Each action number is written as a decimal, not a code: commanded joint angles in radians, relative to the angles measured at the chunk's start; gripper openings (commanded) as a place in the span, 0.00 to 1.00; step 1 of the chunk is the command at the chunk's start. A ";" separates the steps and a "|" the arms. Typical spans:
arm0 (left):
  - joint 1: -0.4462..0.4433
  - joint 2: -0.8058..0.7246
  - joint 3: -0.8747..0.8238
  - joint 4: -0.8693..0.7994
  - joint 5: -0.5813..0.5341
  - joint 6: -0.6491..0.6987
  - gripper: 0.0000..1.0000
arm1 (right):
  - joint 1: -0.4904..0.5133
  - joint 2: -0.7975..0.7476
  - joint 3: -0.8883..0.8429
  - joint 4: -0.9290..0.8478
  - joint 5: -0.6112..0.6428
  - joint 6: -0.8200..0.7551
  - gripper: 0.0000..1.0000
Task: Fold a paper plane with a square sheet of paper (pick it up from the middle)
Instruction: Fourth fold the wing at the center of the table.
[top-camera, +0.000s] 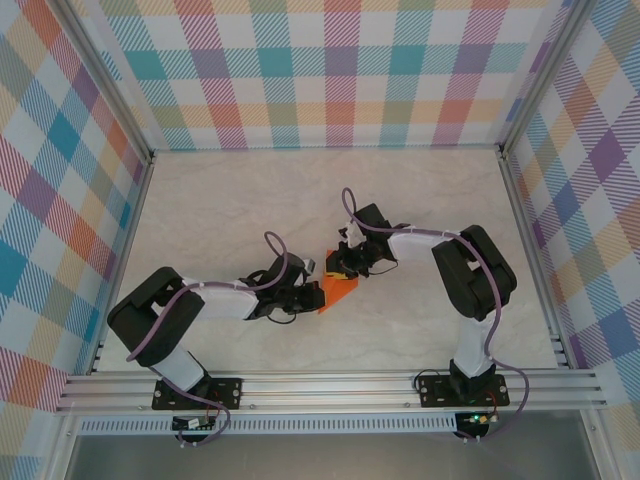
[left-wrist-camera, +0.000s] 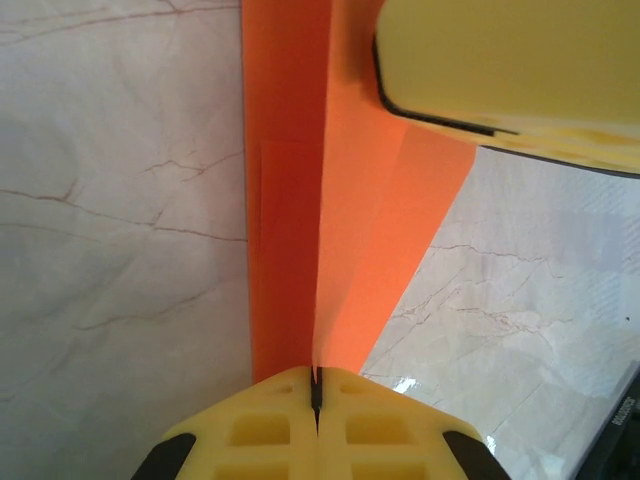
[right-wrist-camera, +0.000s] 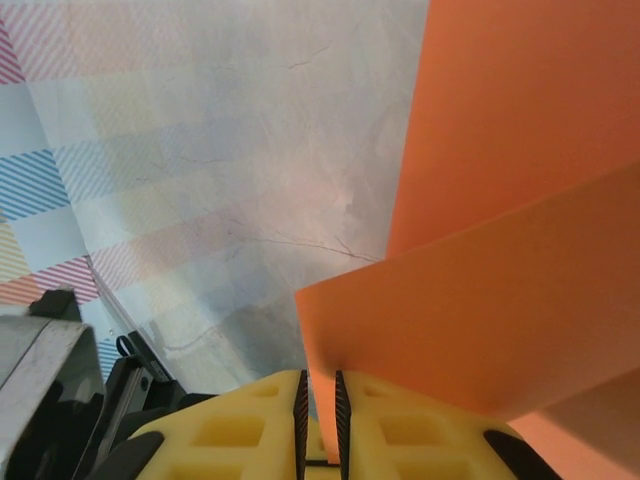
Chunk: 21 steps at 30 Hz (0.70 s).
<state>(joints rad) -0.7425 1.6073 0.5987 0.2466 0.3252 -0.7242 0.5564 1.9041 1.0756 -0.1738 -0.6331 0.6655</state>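
Seen from above, two robot arms are meeting near the middle of a pale marbled counter (top-camera: 230, 200), which is sitting inside walls of pastel plaid (top-camera: 330, 70). A small folded wedge of orange paper (top-camera: 335, 290) is hanging between the two grippers, just off the counter's centre toward 6 o'clock. The left gripper (top-camera: 306, 292) is gripping the paper from its 9 o'clock side. The right gripper (top-camera: 345, 268) is holding its jaws slightly open around the paper's edge from about 1 o'clock.

In the left wrist view, the left gripper (left-wrist-camera: 315, 385) is sitting at 6 o'clock with its yellow jaws pressing fully together on the paper's edge. The orange paper (left-wrist-camera: 300, 200) is running straight up from the jaws toward 12 o'clock in layered folds with a crease down the middle. One of the right gripper's yellow fingers (left-wrist-camera: 500, 70) is lying across the paper at 1 o'clock.

In the right wrist view, the right gripper (right-wrist-camera: 320, 395) is sitting at 6 o'clock, its jaws standing only a thin slit apart, with the paper's edge slotting into that slit. The orange paper (right-wrist-camera: 500, 300) is fanning out toward 1 and 3 o'clock in two overlapping layers
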 joint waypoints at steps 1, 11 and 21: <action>0.028 0.028 -0.012 0.039 0.059 -0.015 0.00 | 0.003 0.018 0.018 0.016 -0.055 -0.024 0.19; 0.042 0.026 -0.026 0.030 0.050 -0.018 0.00 | 0.005 0.065 0.024 -0.003 -0.004 -0.020 0.18; 0.042 -0.004 -0.032 -0.050 0.046 0.028 0.13 | 0.005 0.084 0.040 -0.026 0.047 -0.009 0.16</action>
<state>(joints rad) -0.7166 1.6257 0.5915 0.2615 0.3740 -0.7261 0.5594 1.9675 1.0904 -0.1810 -0.6174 0.6651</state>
